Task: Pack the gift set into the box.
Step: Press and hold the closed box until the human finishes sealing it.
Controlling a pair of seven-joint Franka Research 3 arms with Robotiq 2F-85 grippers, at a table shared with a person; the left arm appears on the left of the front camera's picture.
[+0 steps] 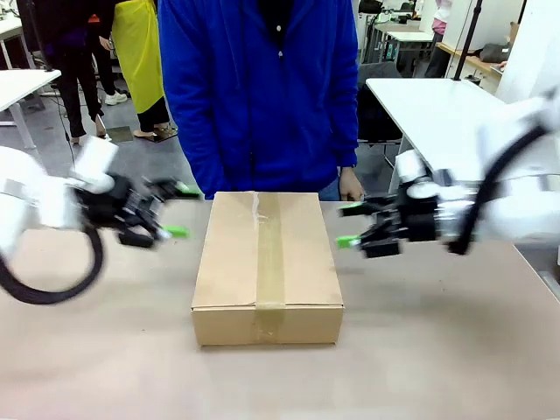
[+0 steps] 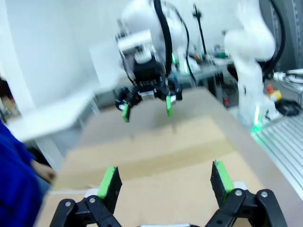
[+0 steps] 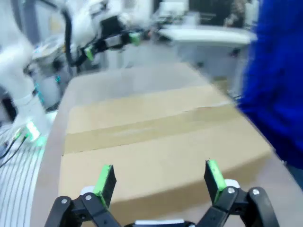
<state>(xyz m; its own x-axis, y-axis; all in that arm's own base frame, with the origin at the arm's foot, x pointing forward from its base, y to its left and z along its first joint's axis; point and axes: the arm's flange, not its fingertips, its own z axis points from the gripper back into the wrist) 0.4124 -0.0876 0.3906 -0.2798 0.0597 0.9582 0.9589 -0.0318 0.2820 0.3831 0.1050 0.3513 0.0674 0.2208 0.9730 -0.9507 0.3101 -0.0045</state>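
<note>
While the brown cardboard box point(image 1: 267, 267) sits at the centre of the frame on the worktop point(image 1: 437, 350), flaps shut and taped down its middle, the left end effector point(image 1: 171, 210) and right end effector point(image 1: 350, 224) flank it, both spread open and empty.

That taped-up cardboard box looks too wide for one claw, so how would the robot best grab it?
Probably by the two long side walls, one tool from each side. The box lies flat and closed, and the left tool and right tool stand open, flanking it.
</note>
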